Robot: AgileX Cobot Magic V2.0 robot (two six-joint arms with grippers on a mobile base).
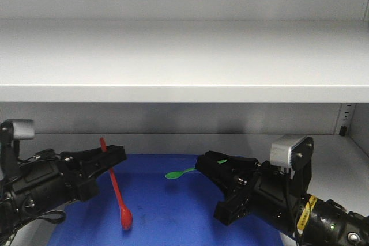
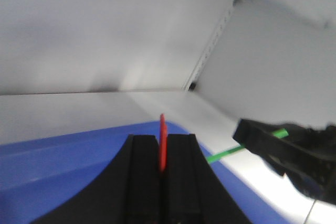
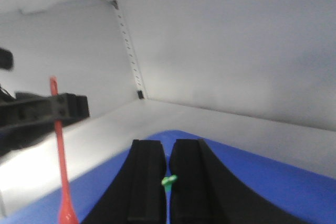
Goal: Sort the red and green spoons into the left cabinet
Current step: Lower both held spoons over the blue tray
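**Both spoons over tray, release pending**

Red spoon (image 1: 117, 191) pinched by left gripper (image 1: 110, 158), bowl hanging above the blue tray (image 1: 173, 217). Green spoon (image 1: 183, 172) clamped by right gripper (image 1: 210, 164), held above tray. Next, likely: lower green, part fingers, withdraw under the shelf (image 1: 184, 61).

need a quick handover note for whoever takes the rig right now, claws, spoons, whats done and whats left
Left claw: shut on the red spoon, held near its handle top, bowl hanging down over the blue tray.
Right claw: shut on the green spoon, bowl pointing out sideways above the tray.
Done: both spoons picked up and brought inside the cabinet, under the grey shelf.
Left: lower and release each spoon into the tray, then withdraw both arms.
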